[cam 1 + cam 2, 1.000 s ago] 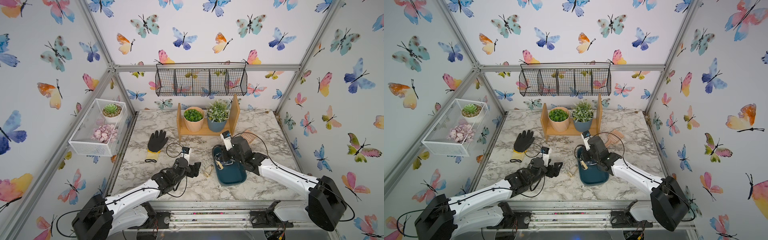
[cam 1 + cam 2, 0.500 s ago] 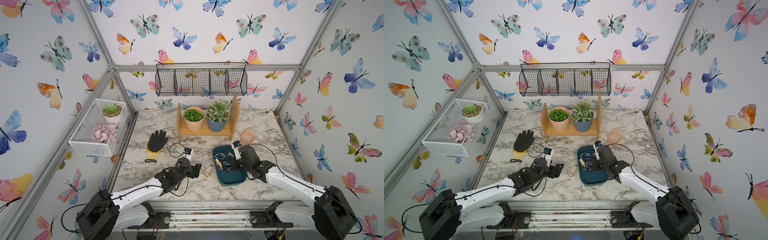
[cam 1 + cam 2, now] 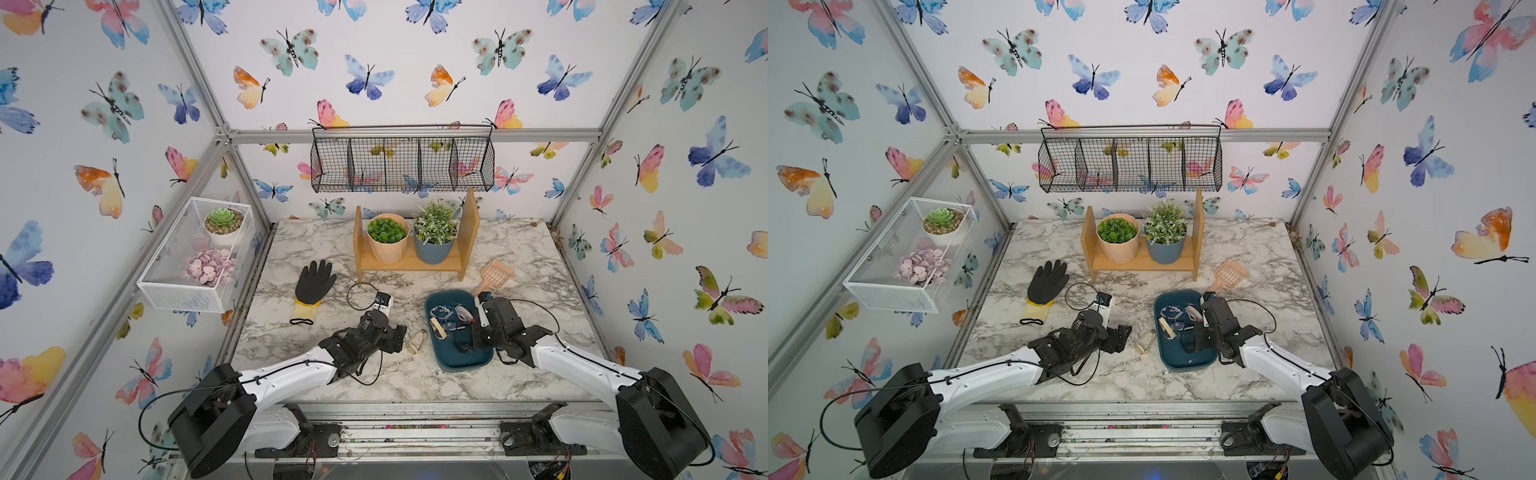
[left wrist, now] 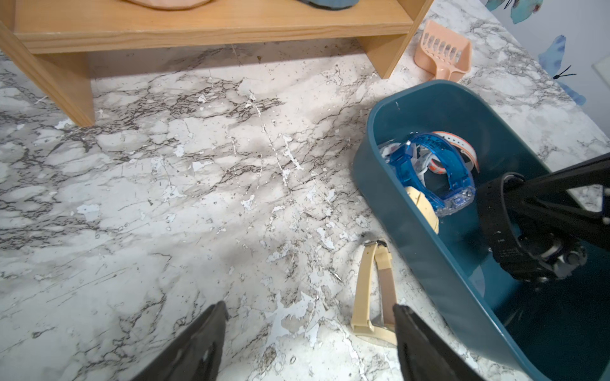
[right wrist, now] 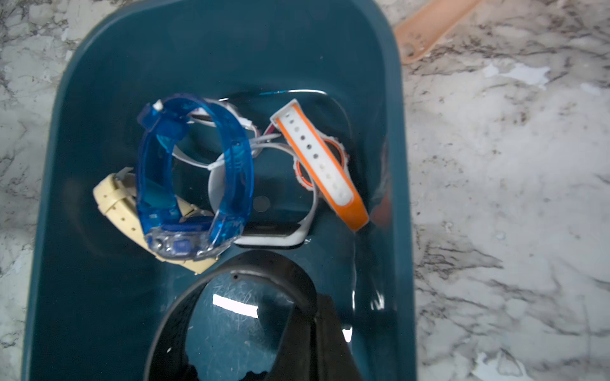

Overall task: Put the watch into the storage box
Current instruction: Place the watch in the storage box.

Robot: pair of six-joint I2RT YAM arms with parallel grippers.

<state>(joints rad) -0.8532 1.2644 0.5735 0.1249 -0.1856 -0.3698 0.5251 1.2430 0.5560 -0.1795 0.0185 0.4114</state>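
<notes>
Right gripper (image 5: 313,310) is down inside the storage box (image 3: 463,362), jaws pinched tight on the strap of a black watch (image 4: 495,227). I can't tell whether the watch touches the box floor.

Farther in the box lie a blue watch (image 5: 198,171), an orange-and-white watch (image 5: 320,165) and a cream strap (image 5: 122,204), bunched together.

Left gripper (image 4: 308,313) sits low over the table (image 4: 165,198), jaws spread wide and holding nothing. A beige watch (image 4: 369,290) lies on the table beyond its fingertips, just beside the box's outer wall.
</notes>
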